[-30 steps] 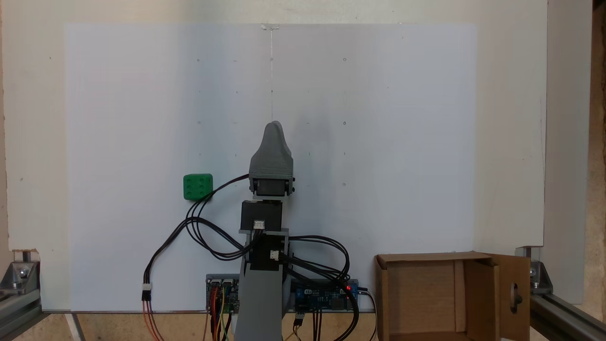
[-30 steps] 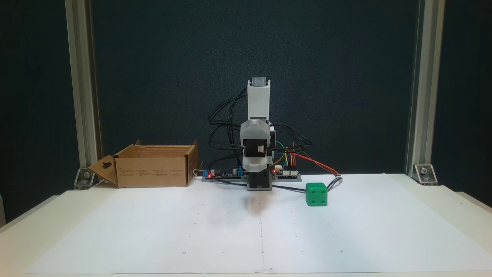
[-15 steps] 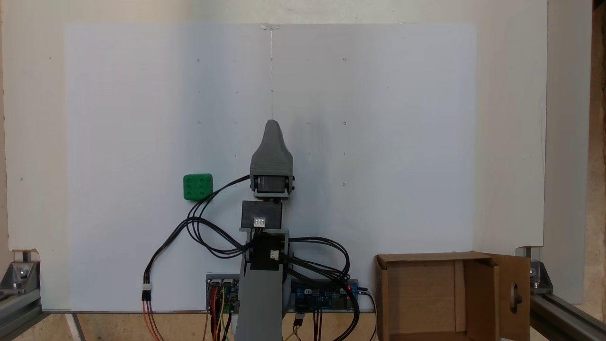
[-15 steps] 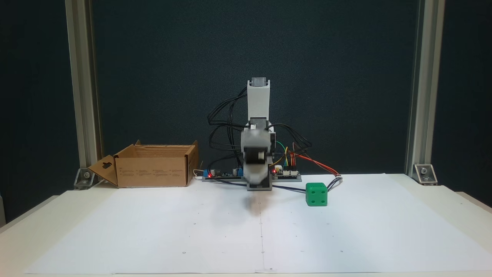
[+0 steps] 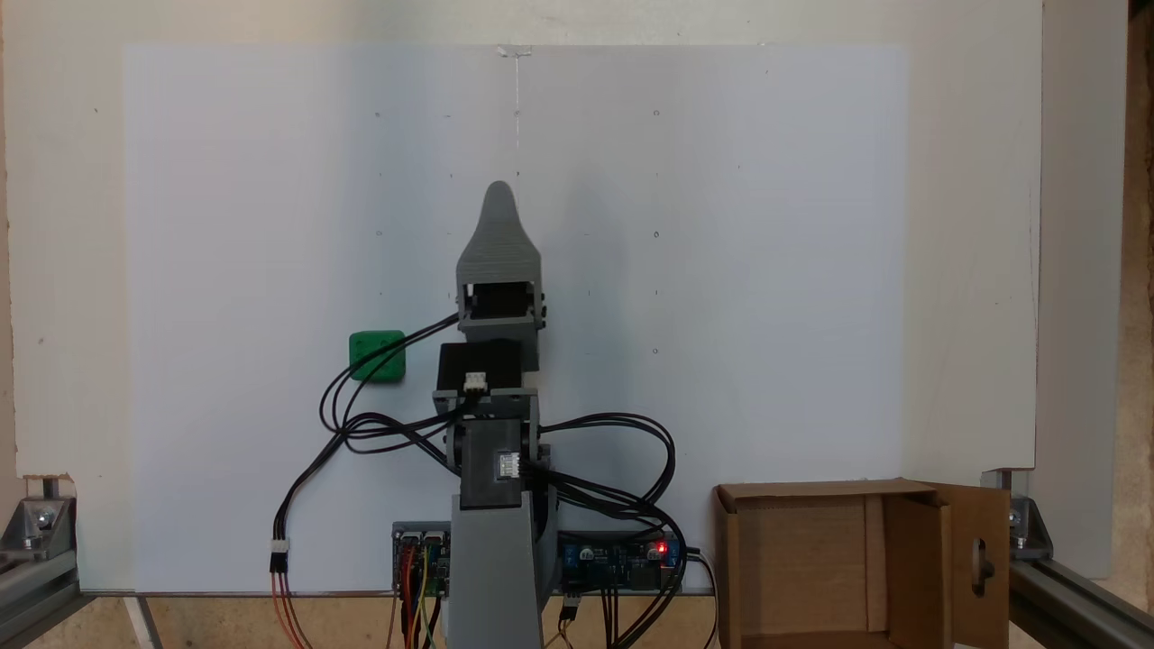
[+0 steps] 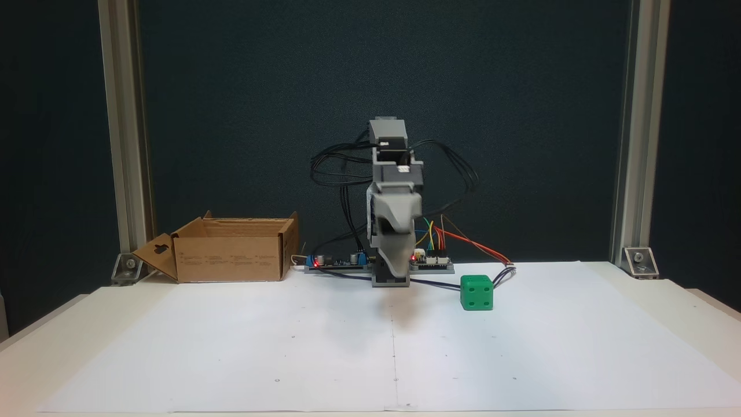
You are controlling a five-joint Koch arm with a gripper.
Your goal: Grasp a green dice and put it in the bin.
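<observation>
beside gripper (image 6: 399, 269): green dice (image 6: 477, 292), four-pip face frontward

The gripper (image 5: 499, 191) now reaches farther toward 12 o'clock in the top-down fixed view, its tip (image 6: 399, 271) raised off the paper.

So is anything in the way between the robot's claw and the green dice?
Only black cables sit between the gripper and the green dice, above the white paper. In a fixed view from above, a black cable crosses the dice's corner, so it might snag.
</observation>
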